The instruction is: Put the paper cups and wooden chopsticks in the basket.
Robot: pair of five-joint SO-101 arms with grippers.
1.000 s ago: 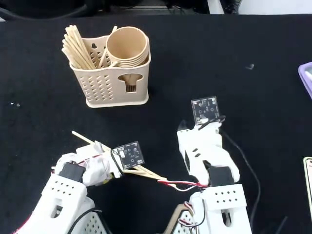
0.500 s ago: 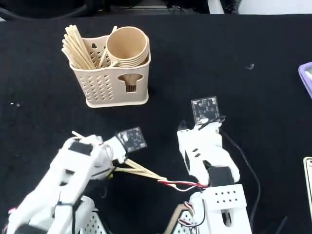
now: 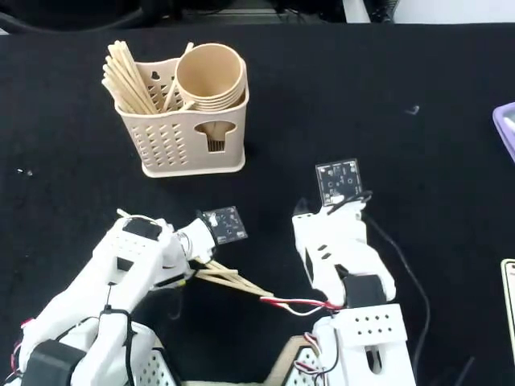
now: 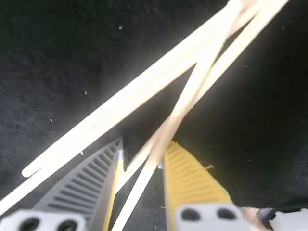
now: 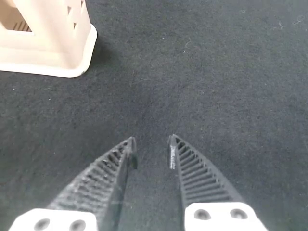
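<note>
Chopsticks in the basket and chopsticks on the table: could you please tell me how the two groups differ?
The basket chopsticks stand on end, leaning, in the basket's compartment beside the cups; the table chopsticks lie flat on the table. The basket chopsticks are clear of both arms; the table chopsticks run through the left pincer. Both are pale wood.

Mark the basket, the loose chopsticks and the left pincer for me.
basket (image 3: 181,141), high view, front wall.
chopsticks (image 4: 134,96), left wrist view, mid-shaft.
left pincer (image 4: 144,144), left wrist view, between its tips.
</note>
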